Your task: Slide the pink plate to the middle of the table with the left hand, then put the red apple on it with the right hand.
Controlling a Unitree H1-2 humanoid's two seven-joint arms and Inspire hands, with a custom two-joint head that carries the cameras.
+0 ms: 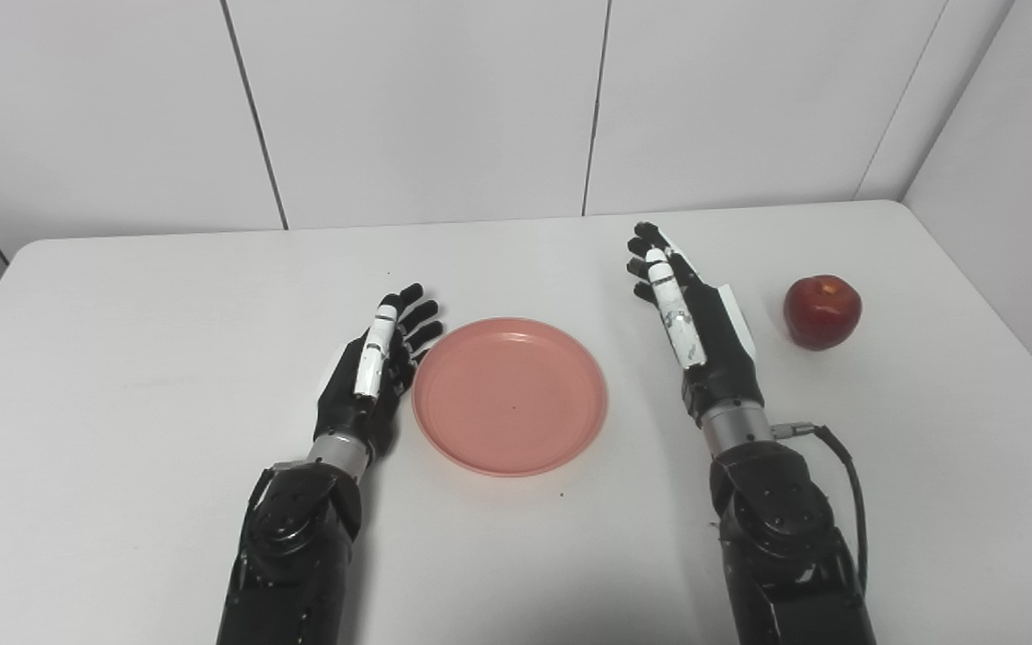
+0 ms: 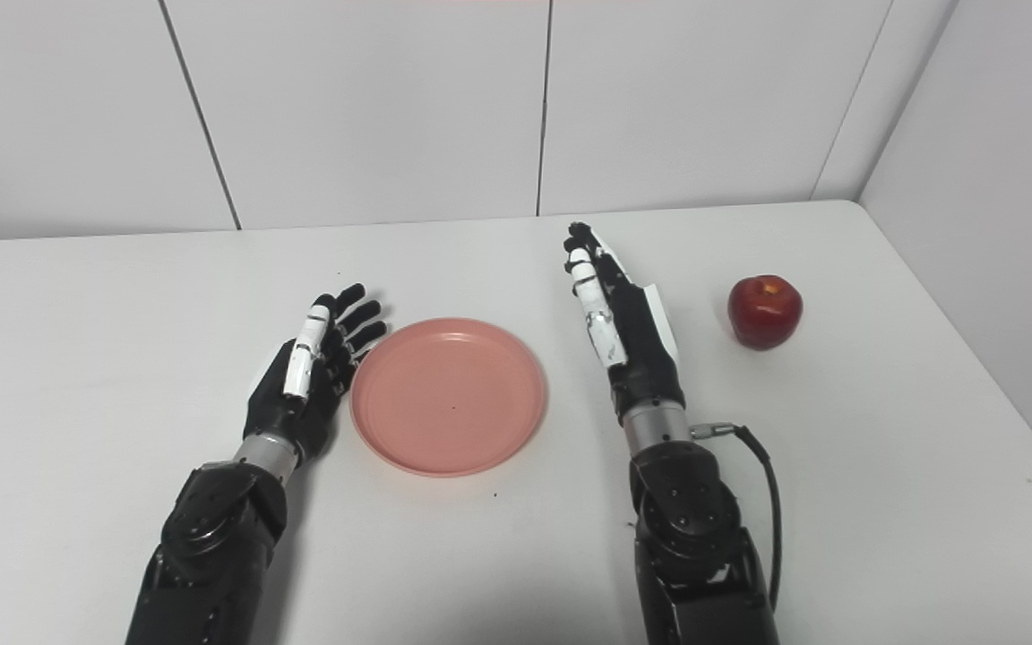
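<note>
Your pink plate (image 1: 510, 395) already sits mid-table just beside the spread, empty fingers of your left hand (image 1: 380, 363), leaving the red apple (image 1: 821, 310) untouched beyond your right hand's (image 1: 686, 309) straight, empty fingers.

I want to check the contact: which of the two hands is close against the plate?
The left hand: its fingers lie at the plate's left rim. The right hand is clearly apart, between plate and apple.
</note>
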